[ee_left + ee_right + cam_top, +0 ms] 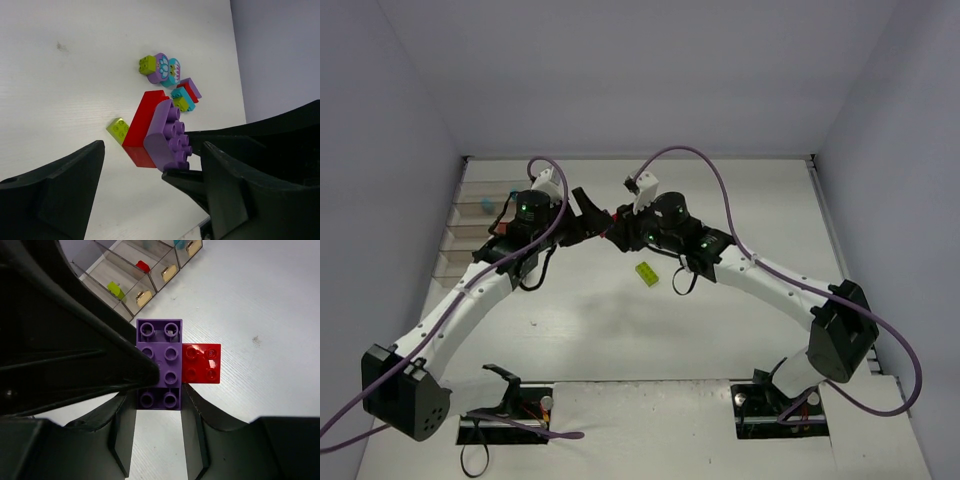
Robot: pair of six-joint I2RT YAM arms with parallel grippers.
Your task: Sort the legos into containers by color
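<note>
My right gripper (159, 401) is shut on the near end of a purple lego (159, 347), which has a red lego (201, 362) stuck to its side. The pair hangs above the table at mid-height, where both arms meet (605, 222). My left gripper (152, 167) stands open around the same purple lego (167, 135). Its fingers (60, 190) are wide apart and one crosses the brick in the right wrist view. The containers (150, 277) hold a lime piece (116, 289) and a red piece (142, 265). In the top view the containers (470, 228) lie at the left.
A lime lego (646, 272) lies loose on the table below the grippers, and also shows as a lime lego (118, 129) in the left wrist view. A small heap of mixed legos (170, 80) sits under my right arm. A cyan piece (487, 205) rests in the far bin.
</note>
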